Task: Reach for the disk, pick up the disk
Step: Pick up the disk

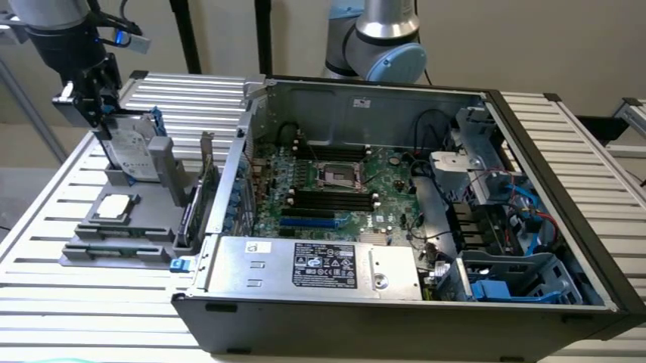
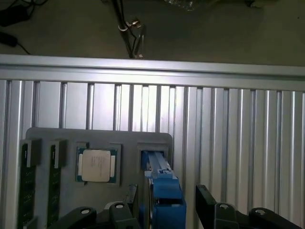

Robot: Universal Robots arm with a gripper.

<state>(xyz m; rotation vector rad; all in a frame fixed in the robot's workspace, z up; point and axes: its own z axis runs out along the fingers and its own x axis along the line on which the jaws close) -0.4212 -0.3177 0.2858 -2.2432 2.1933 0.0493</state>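
I hung over the slatted metal table at the exterior view's left, and my gripper was lowered onto the upper end of the disk. The disk stood on edge in a slot of the grey fixture, its silver face and blue carrier rising out of the holder, just beside the open computer case. From my wrist, the blue carrier of the disk ran straight up between my black fingers. My jaws were parted, one on either side of it. A strip of table showed between the carrier and one finger, so I straddled the disk rather than clamped it. I could not tell whether the other finger touched the carrier. The small square chip lay flat in its own recess of the fixture, next to the disk's slot, and two memory sticks sat in slots beyond the chip. Inside the case, the motherboard lay exposed, with the silver box with a black label along the near wall.
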